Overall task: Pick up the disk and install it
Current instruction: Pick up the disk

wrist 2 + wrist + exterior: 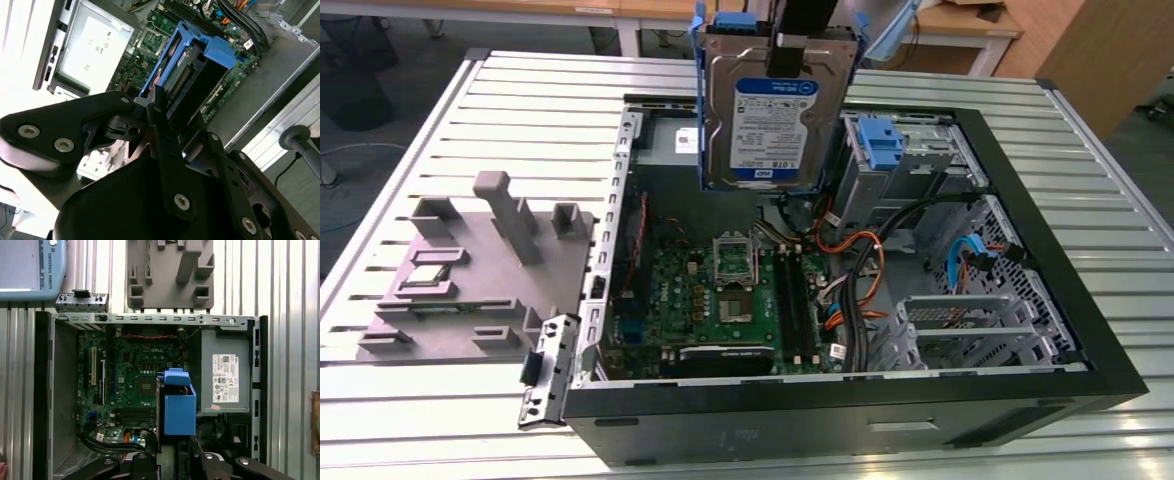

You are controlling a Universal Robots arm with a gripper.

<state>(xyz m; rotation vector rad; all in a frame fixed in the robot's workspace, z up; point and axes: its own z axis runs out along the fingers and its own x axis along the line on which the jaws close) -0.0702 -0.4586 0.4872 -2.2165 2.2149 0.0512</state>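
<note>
gripper [790, 55] is clamped shut on the disk [771, 120], pinching it by one short end. the drive hangs on edge in the air over the open computer case [854, 425]. the label side faces the exterior camera and the blue rails run down both long edges.

in the exterior view the disk is over the far part of the case, above the motherboard [720, 300]. it's just to the exterior view's left of the drive cage [914, 165], where a bare blue bracket [883, 140] sits. as far as i can see it's clear of everything inside the case.

in the first wrist view i see the disk [180, 410] end-on past the fingers [197, 450]. the motherboard is behind it and the grey power supply [225, 377] with its white sticker is off to one side. the second wrist view gives the same grip from an angle, black fingers [159, 107] pressed against the blue-railed drive [192, 75].

the case lies on its side on the slatted metal table [454, 100]. a grey moulded fixture [467, 260] is on the table to the exterior view's left of the case. orange and black cables [861, 260] loop between the motherboard and the cage.
</note>
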